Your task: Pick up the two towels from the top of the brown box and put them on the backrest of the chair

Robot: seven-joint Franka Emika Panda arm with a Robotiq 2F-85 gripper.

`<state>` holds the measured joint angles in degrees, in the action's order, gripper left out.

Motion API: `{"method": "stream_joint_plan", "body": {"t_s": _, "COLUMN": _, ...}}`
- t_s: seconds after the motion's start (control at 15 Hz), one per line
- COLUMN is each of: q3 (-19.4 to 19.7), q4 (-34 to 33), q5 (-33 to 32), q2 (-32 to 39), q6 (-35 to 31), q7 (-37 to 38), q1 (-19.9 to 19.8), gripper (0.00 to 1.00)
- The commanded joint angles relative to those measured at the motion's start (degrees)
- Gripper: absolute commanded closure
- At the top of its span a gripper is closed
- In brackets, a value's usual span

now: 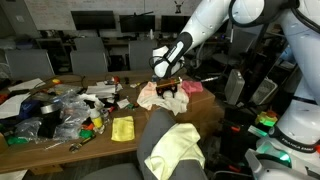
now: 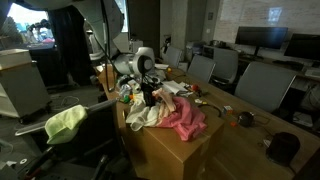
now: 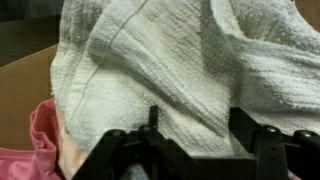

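Office room with rows of monitors and small grey chairs behind a long wooden tabletop. Loose clutter covers the tabletop, and a small bright yellow cloth lies near its front edge.

Brown box: stands at the end of the tabletop and carries a heap of cloths on its flat top.

White towel: lies crumpled on the box top, touching a pink cloth beside it. In the wrist view the white towel fills nearly the whole picture, with the pink cloth at the lower left.

Yellow-green towel: is draped over the top of the backrest of the large grey chair. It also shows in an exterior view.

Pincer: the white arm reaches down and sets it directly over the white towel in both exterior views. In the wrist view the pincer has its two fingers well apart against the towel's folds. No fold is visibly clamped between them.
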<state>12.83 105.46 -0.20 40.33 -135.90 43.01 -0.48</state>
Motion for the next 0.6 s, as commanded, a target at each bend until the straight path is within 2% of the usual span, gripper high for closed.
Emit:
{"method": "stream_joint_plan", "body": {"t_s": 0.0, "q3": 0.23, "q4": -2.07, "q5": 0.65, "q2": 1.21, "q6": 1.88, "q7": -0.04, "q1": -0.19, "gripper": 0.58}}
{"method": "stream_joint_plan", "body": {"t_s": 0.33, "q3": -0.12, "q4": -1.61, "q5": 0.85, "q2": 0.36, "q6": 1.73, "q7": -0.46, "q1": -0.27, "gripper": 0.95}}
{"method": "stream_joint_plan", "body": {"t_s": 0.4, "q3": -0.32, "q4": -0.94, "q5": 0.96, "q2": -0.41, "q6": 1.25, "q7": -0.83, "q1": -0.3, "gripper": 0.99}}
{"method": "stream_joint_plan", "body": {"t_s": 0.53, "q3": -0.48, "q4": 0.81, "q5": 0.77, "q2": -2.45, "q6": -0.02, "q7": -1.35, "q1": -0.01, "gripper": 1.0}}
